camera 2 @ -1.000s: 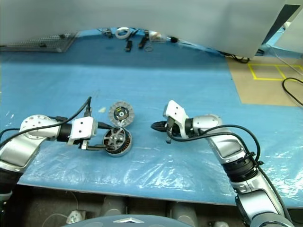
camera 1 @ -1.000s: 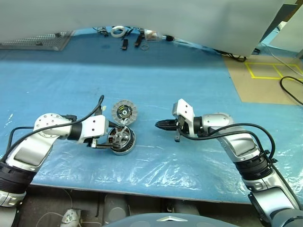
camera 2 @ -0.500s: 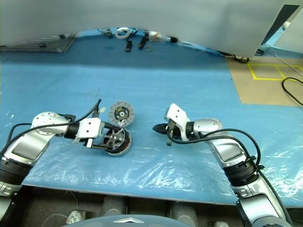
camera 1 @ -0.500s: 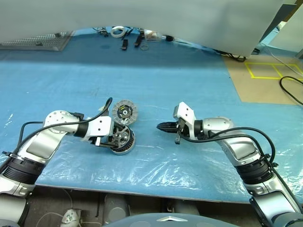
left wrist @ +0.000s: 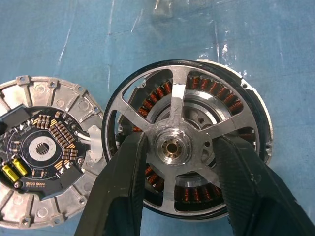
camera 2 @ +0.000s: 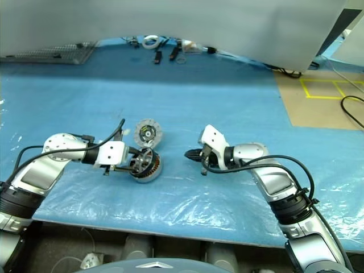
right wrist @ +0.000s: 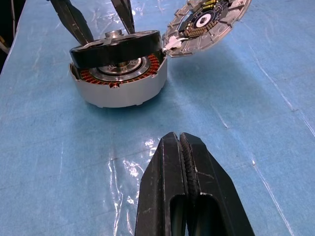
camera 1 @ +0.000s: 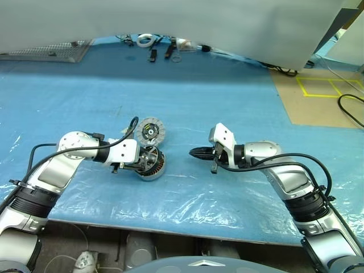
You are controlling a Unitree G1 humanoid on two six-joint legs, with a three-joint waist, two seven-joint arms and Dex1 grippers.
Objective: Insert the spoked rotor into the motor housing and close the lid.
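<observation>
The motor housing (right wrist: 118, 93), a short silver drum with copper windings, stands on the blue mat left of centre. On top of it the spoked rotor (left wrist: 178, 98) lies tilted, one side of its black rim raised. My left gripper (left wrist: 179, 139) reaches down over the rotor. Its two black fingers (left wrist: 125, 182) stand on either side of the hub with narrow gaps, open. The lid (camera 1: 151, 131) lies just behind the housing with its circuit face up, touching its rim. My right gripper (camera 1: 196, 152) hovers to the right of the housing, shut and holding nothing.
A clear plastic sheet (camera 1: 187, 199) covers the mat near the front edge. At the far edge lie a white tape ring (camera 1: 144, 38), small black tools and cables. A metal grate (camera 1: 45, 51) sits at the back left. Brown floor with yellow tape (camera 1: 324, 91) lies to the right.
My left gripper's fingers have drawn closer together around the rotor hub and the wrist has rolled. The right arm has kept still. The whole view has shifted a little.
</observation>
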